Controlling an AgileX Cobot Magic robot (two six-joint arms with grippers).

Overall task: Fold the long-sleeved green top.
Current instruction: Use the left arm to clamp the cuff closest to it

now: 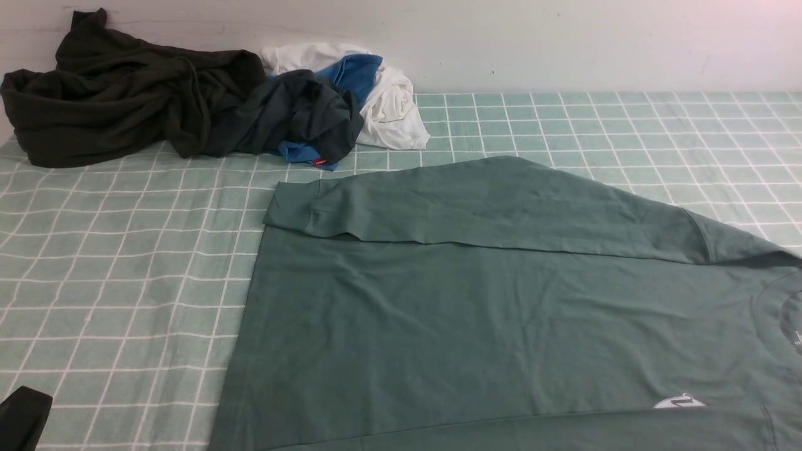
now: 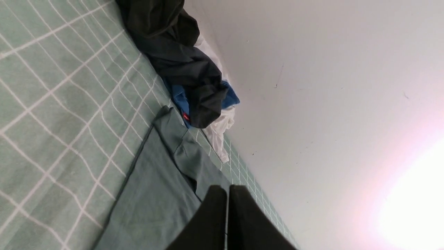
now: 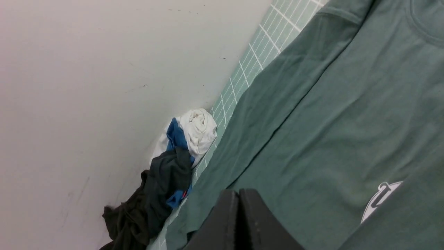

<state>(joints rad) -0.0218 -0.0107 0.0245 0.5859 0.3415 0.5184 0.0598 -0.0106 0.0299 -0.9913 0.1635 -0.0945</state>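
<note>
Green long-sleeved top [image 1: 489,313] spread near right, far sleeve [image 1: 476,207] tucked over
Left claw [image 2: 228,198] and right claw [image 3: 238,199] are pinched together, empty; the near edge looks cropped off, so a one-layer grab could drag that sleeve loose.

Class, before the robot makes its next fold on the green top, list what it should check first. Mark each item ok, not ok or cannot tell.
1. The green top lies spread flat on the checked sheet: ok.
2. The far sleeve is folded across the body: ok.
3. Claws open, ready to grip: not ok; the left claw and right claw are both shut and empty.
4. The pile of other clothes lies apart from the sleeve's cuff: cannot tell; they are very close.
5. Whole top in view: not ok; the front view cuts off its near and right edges.
</note>
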